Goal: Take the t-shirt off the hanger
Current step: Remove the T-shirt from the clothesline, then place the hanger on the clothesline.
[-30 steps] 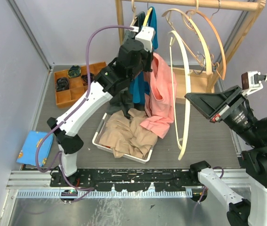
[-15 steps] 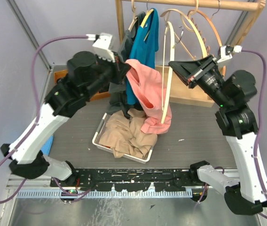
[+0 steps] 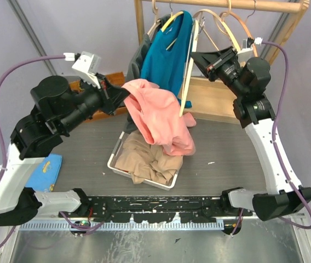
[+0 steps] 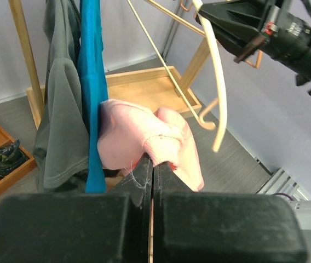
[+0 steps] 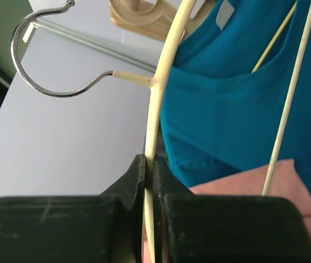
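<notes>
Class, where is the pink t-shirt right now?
Top view, centre: the pink t-shirt hangs from the left gripper, above the tray, just in front of the teal shirt.

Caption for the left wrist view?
Left gripper shut on pink t-shirt; right gripper holds the hanger beside it.

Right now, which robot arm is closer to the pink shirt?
Left. The left fingers are pinching the pink shirt. The right fingers are apart from it, clamped on the hanger up beside the blue shirt.
</notes>
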`<state>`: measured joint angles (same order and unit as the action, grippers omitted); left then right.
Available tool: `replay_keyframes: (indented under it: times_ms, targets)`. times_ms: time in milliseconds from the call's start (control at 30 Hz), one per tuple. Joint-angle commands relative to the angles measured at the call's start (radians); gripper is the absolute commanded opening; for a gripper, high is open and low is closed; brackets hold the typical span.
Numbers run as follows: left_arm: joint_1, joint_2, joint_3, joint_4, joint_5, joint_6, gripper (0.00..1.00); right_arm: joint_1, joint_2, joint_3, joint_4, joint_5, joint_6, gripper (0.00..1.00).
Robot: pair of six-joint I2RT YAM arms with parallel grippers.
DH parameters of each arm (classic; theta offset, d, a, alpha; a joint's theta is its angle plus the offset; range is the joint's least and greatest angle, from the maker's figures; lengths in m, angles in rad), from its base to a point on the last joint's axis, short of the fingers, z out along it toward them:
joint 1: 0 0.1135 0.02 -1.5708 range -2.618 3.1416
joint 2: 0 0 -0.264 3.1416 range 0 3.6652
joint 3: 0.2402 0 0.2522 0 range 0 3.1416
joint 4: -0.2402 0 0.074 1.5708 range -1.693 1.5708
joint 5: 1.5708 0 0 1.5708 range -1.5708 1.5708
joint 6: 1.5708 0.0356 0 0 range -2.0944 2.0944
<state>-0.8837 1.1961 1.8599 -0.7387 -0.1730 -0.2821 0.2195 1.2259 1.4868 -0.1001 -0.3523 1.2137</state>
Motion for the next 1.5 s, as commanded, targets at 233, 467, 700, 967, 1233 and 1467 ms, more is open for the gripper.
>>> replay_keyframes:
  times_ms: [233,467,700,967,1233,1467]
  targets:
    - [0.001,-0.098,0.07,0.015,0.07,0.03,0.0,-0.086,0.163,0.171,0.266,-0.056,0.063,0.01]
    - [0.001,-0.094,0.172,0.064,0.092,0.036,0.0,-0.099,0.271,0.264,0.309,-0.078,0.091,0.01]
    - [0.001,-0.071,0.264,0.109,0.09,0.043,0.0,-0.11,0.341,0.301,0.353,-0.081,0.12,0.01]
    - [0.002,-0.069,0.298,0.197,0.084,0.023,0.0,-0.126,0.416,0.35,0.371,-0.082,0.143,0.01]
    - [0.0,-0.054,0.297,0.278,0.083,-0.007,0.0,-0.128,0.464,0.38,0.363,-0.094,0.158,0.01]
    - [0.001,-0.025,0.333,0.329,0.107,-0.025,0.0,-0.128,0.449,0.346,0.346,-0.104,0.157,0.01]
